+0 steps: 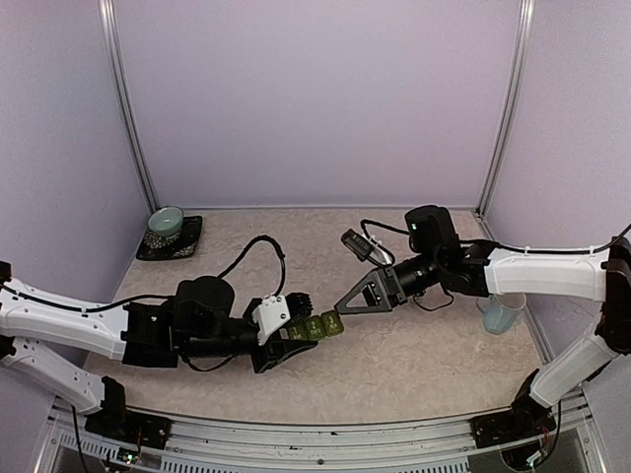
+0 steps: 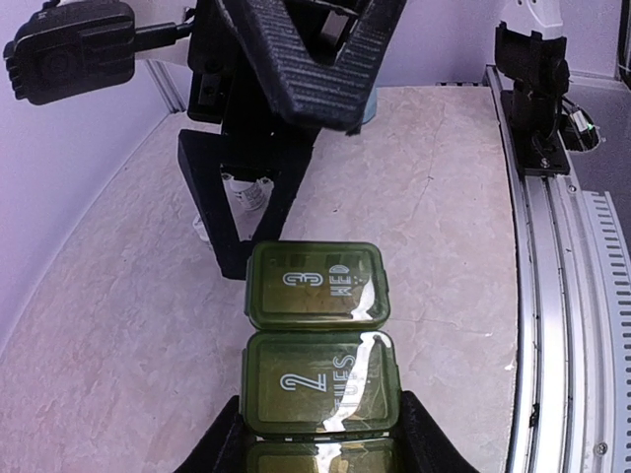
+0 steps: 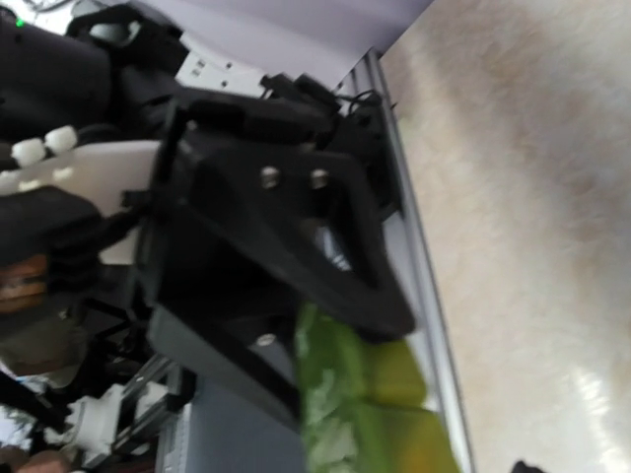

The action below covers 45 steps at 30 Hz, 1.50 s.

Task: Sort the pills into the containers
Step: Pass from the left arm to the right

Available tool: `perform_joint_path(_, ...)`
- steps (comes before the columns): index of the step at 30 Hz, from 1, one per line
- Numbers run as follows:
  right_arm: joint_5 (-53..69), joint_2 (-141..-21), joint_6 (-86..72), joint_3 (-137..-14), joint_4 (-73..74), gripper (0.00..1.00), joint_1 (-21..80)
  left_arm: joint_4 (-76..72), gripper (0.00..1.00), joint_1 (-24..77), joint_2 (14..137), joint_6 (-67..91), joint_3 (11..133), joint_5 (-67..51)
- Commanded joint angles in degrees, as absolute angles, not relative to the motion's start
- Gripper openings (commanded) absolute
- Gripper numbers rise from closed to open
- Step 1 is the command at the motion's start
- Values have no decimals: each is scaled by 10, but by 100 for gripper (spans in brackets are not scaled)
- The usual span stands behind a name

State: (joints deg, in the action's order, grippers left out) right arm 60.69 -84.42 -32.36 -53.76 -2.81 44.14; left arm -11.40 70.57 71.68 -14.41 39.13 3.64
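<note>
The left end effector (image 1: 289,340) gripped the near end of the containers (image 1: 315,326) above the bench (image 1: 424,345). The right end effector (image 1: 344,306), jaws apart, met the strip's far compartment.

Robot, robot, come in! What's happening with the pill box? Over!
Left fingers clamped on green containers. Right fingers open at its far end. Lids shut. Mug, bowl well clear.
</note>
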Motion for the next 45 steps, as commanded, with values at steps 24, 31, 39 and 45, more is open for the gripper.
perform_joint_path(24,647,-901,-375,-552,-27,37,486,-126,32,699,736,-173,424,21)
perform_joint_path(31,651,-910,-386,-565,-20,20,487,-130,42,699,729,-171,415,28)
perform_joint_path(39,642,-924,-405,-580,-33,14,478,-140,98,694,701,-144,391,44)
perform_joint_path(45,614,-962,-438,-600,-65,13,443,-148,99,688,620,-75,349,110)
